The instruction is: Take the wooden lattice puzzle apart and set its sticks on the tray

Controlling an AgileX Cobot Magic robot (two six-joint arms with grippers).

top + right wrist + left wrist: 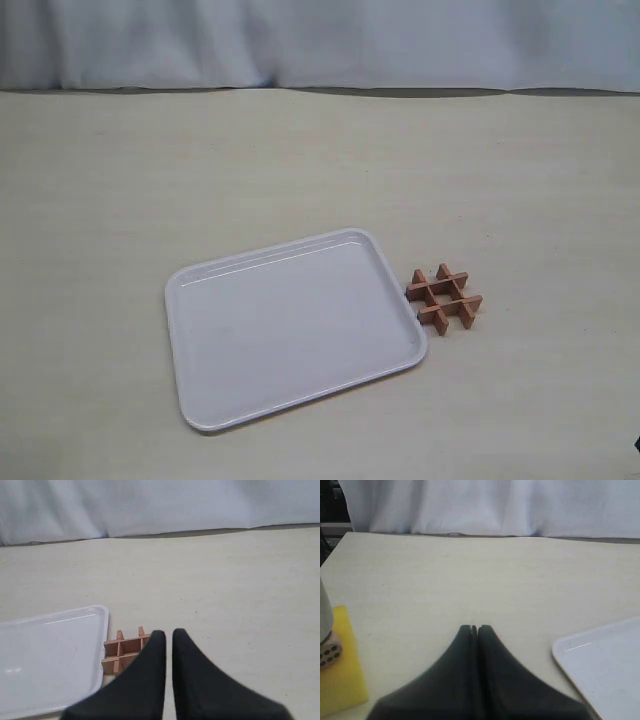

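Note:
The wooden lattice puzzle [444,299] lies assembled on the beige table, its four sticks interlocked, just off the right edge of the white tray [290,330]. The tray holds nothing. Neither gripper shows in the exterior view. In the right wrist view my right gripper [169,631] hangs above the table with only a narrow slit between its black fingers and nothing in them; the puzzle [124,650] sits close beside it, partly hidden by one finger, next to the tray [50,660]. My left gripper [474,627] is shut and empty, with a corner of the tray [605,665] off to its side.
A white curtain [320,40] hangs behind the table's far edge. In the left wrist view a yellow pad [342,680] lies at the table's side with a pale perforated object [327,650] on it.

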